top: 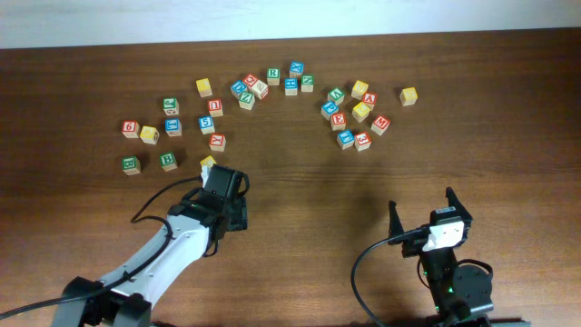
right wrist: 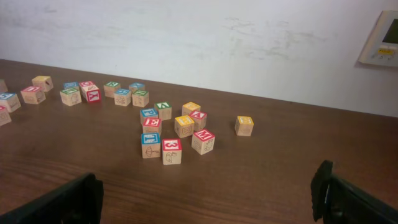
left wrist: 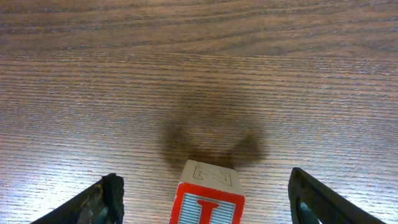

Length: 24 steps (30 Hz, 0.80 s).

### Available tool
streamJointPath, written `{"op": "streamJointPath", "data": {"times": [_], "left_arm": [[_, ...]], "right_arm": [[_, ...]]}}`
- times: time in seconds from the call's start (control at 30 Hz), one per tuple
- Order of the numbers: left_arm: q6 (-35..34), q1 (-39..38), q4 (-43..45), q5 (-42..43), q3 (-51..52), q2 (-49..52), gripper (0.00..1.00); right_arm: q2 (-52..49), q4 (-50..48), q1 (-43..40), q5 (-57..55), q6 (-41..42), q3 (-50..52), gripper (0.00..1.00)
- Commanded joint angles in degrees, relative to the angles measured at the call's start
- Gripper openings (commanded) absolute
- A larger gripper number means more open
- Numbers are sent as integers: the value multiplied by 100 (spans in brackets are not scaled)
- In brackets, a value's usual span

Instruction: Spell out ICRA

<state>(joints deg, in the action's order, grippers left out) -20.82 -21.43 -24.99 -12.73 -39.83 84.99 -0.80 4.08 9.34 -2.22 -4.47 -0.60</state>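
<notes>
Dark brown wood of the table (top: 300,182) fills the overhead view, with a pale strip of wall (top: 290,18) along the far edge. Small alphabet cubes lie in two loose groups on the far half. The green-faced "R" cube (top: 272,74) is at the far side of the left group. The red-faced "A" cube (top: 369,98) sits close among its neighbours in the right group (which yellow cube carries the C, I cannot tell). The left claw (top: 229,204) hangs low over a cube, nearer than the left group. The right claw (top: 422,211) stands at the near right, well apart from all cubes, with its fingers spread wide.

From the left wrist, the red-faced "I" cube (left wrist: 207,202) stands upright on the table between the two dark fingers (left wrist: 109,199). A gap shows on each side, so this claw is wide and holds nothing. The I is on the top face of the cube.

From the right wrist, the right group lies ahead on the table, before a white wall with a pale panel (right wrist: 380,37). Both fingers sit at the lower corners, with nothing between them.
</notes>
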Motion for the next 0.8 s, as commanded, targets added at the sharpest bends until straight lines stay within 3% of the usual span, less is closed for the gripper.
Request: {"op": "streamJointPath", "data": {"times": [0.0, 0.33, 0.77], "left_arm": [[-17, -17, 11, -79, 48, 35, 80], [-17, -17, 11, -79, 48, 35, 82], [-17, -17, 13, -79, 48, 35, 95]], "right_arm": [[44, 46, -42, 9, 70, 28, 98], [44, 46, -42, 9, 70, 28, 98], [44, 46, -42, 9, 70, 28, 98]]}}
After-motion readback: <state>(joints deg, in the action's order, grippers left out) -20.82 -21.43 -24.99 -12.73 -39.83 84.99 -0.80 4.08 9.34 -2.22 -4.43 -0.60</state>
